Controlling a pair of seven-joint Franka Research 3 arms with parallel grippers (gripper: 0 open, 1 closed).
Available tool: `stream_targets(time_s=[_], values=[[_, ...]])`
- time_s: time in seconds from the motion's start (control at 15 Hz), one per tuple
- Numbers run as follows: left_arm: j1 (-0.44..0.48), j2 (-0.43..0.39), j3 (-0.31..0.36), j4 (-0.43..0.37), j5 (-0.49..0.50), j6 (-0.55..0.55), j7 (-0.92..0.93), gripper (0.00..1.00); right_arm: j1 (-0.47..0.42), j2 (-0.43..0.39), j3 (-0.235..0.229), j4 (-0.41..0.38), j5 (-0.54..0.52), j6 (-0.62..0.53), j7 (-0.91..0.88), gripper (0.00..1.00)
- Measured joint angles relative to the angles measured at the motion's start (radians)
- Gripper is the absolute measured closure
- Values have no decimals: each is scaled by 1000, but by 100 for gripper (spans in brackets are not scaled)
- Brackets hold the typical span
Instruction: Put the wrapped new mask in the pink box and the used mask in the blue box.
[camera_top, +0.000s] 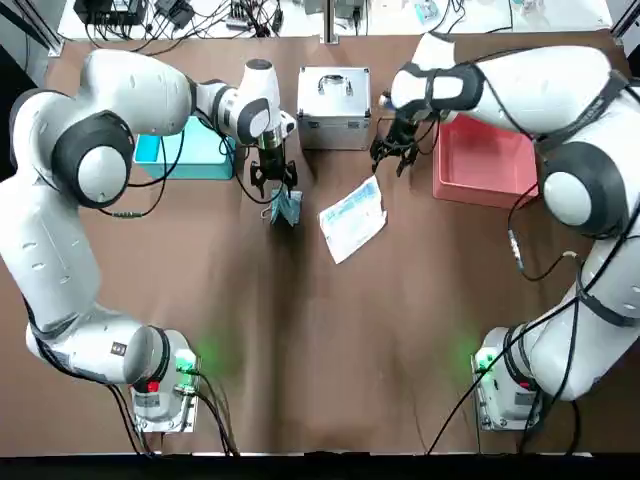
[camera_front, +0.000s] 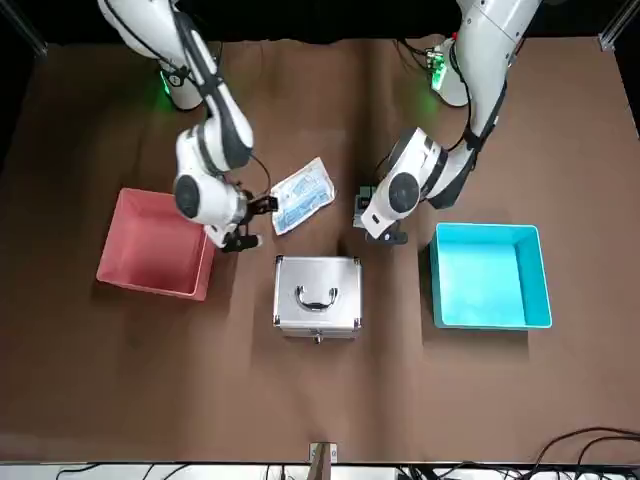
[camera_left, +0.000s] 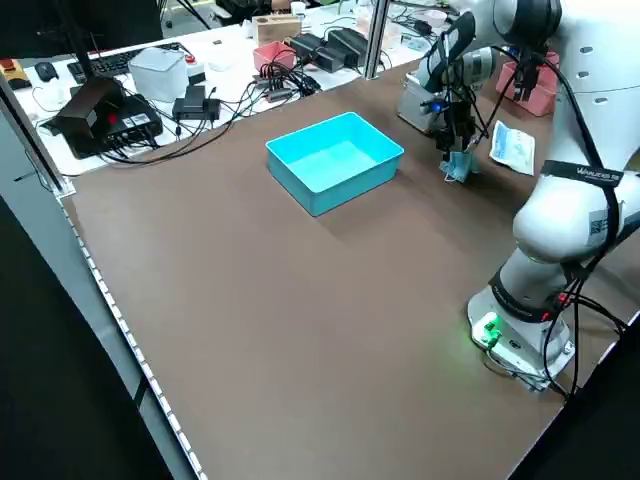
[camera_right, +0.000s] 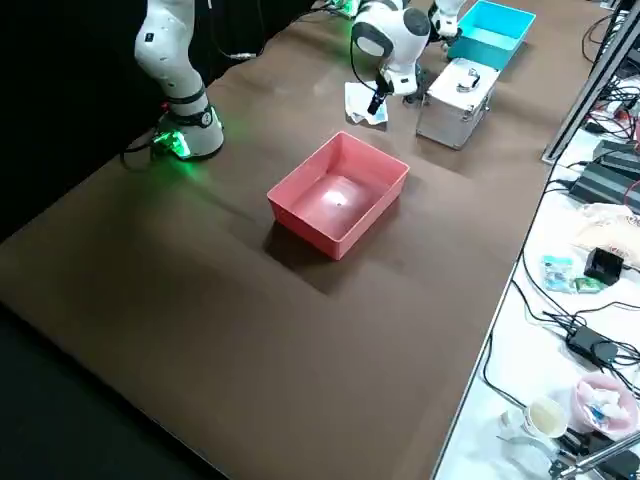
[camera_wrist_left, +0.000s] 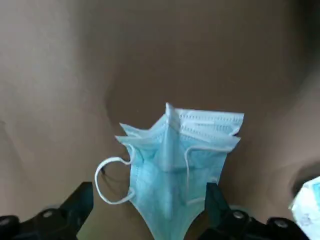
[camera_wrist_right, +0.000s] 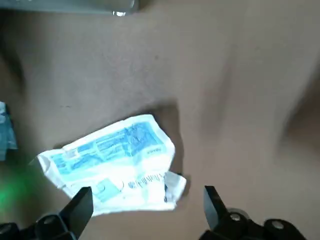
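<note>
While both masks, used (camera_wrist_left: 172, 175) and wrapped (camera_wrist_right: 112, 167), lie unboxed at upper centre of the overhead frame, both grippers' jaws stand apart.

Two arms here, two plastic bins (camera_front: 492, 276), one metal case (camera_front: 318, 296), one wrapped mask (camera_front: 303, 196), one unwrapped mask (camera_wrist_left: 172, 170)!

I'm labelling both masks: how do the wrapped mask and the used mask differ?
The wrapped mask lies flat in a printed packet; the used mask is bare and bunched, ear loops showing. The wrapped mask looks larger, the used mask smaller. Both rest outside the boxes.
</note>
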Motion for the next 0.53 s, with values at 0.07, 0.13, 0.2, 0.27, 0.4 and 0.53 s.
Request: stream_targets(time_s=[0.07,0.13,0.2,0.27,0.4,0.53], values=[[-6,0,0,-9,0,2,-2,1,20,20,0,0,1,24,10,2],[-10,0,0,-14,0,3,-7,2,35,37,0,0,1,38,13,2],[-12,0,0,-16,0,3,-12,5,48,55,-1,0,2,52,14,4],[-12,3,0,-18,0,3,-18,14,60,71,-1,0,2,70,14,4],[-13,15,0,-23,0,4,-36,33,77,100,-1,0,2,100,15,3],[-15,29,0,-23,0,10,-74,63,85,130,-1,2,2,113,17,3]])
